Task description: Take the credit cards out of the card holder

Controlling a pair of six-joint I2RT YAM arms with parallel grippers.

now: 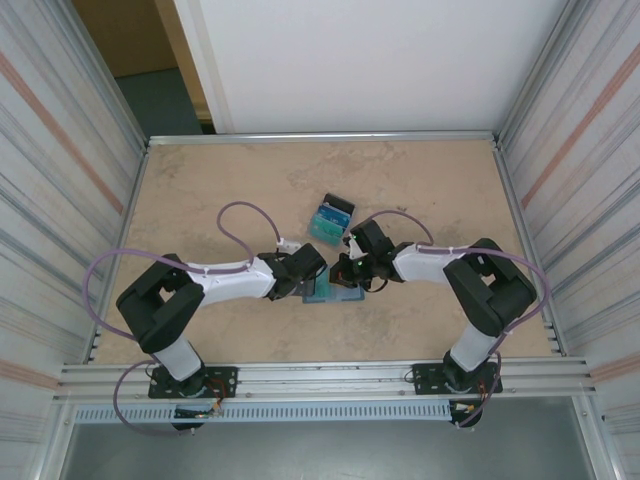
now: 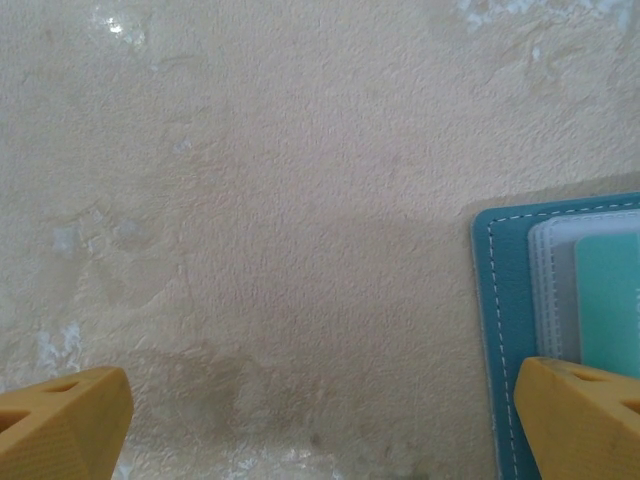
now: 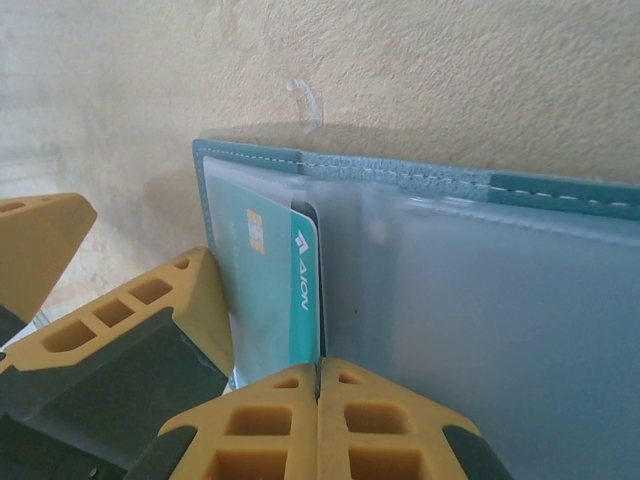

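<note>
Reading the card first; the teal-green credit card [image 3: 265, 290] carries white letters, "AION", running along its length beside a small diamond mark, with a gold chip above them; no other writing I can make out.

That card sits in the left half of the card holder [image 3: 480, 300], behind the cloudy pocket; the holder lies open on the bench [image 2: 250, 200], teal rim with white stitching, pale lining up; its right half looks bare as far as I can see.

My right pincer [image 3: 318, 400] is closed tight, tips together at the holder's fold; the card's inner edge runs straight down into the seam between them, so I read it as pinched on the card.

My left pincer [image 2: 322, 420] is spread as wide as it goes and has hold of nothing; one fingertip [image 2: 580, 420] sits over the holder's stitched corner, just beside the card, the other out over bare bench; whether it presses down I can't tell.

From above, both pincers meet over the holder near mid-bench; a small clear tray [image 1: 338, 206] with a black end lies just beyond them, something teal inside.
</note>
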